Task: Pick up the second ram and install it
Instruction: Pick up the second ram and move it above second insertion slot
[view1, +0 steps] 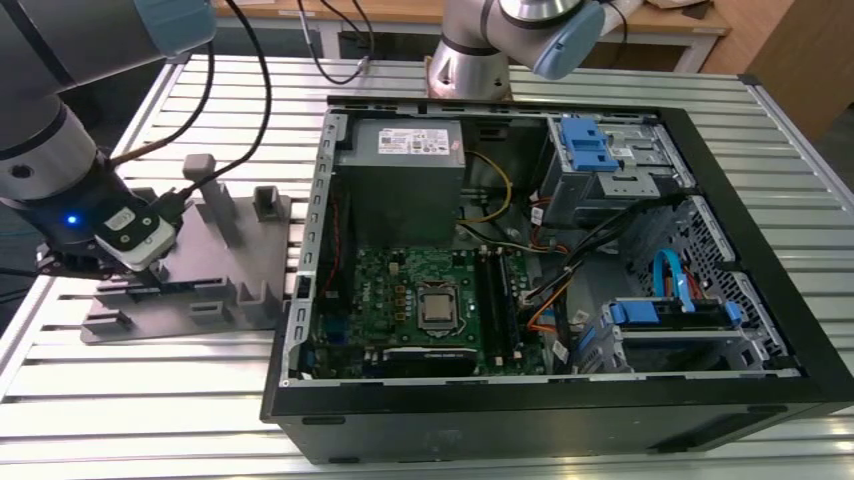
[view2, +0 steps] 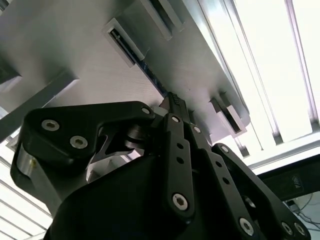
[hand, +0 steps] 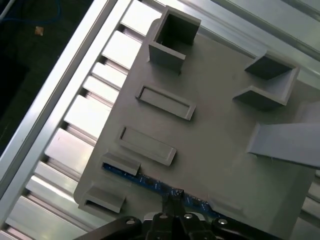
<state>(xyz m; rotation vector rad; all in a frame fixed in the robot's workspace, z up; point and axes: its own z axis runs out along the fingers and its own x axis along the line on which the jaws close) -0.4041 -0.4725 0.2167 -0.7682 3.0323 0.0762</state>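
Observation:
The second ram (hand: 150, 182) is a thin blue-green stick standing on its edge in a holder slot of the grey moulded plate (hand: 215, 130). In the second wrist view the ram (view2: 150, 72) runs as a narrow dark line from one slot block toward the fingertips (view2: 176, 104). My gripper (hand: 173, 196) is down on the stick near its middle, fingers pinched together on its top edge. In the exterior view the gripper (view1: 131, 272) sits low over the near left part of the grey plate (view1: 234, 290), left of the open computer case.
The open computer case (view1: 307, 250) lies on the slatted aluminium table (view1: 160, 400), with the green motherboard (view1: 400, 285), its long memory slots (view1: 497, 295), a power supply (view1: 400, 150) and loose cables inside. Upright blocks (view1: 200, 175) rise from the grey plate beside the gripper. A second robot base (view1: 467, 60) stands behind.

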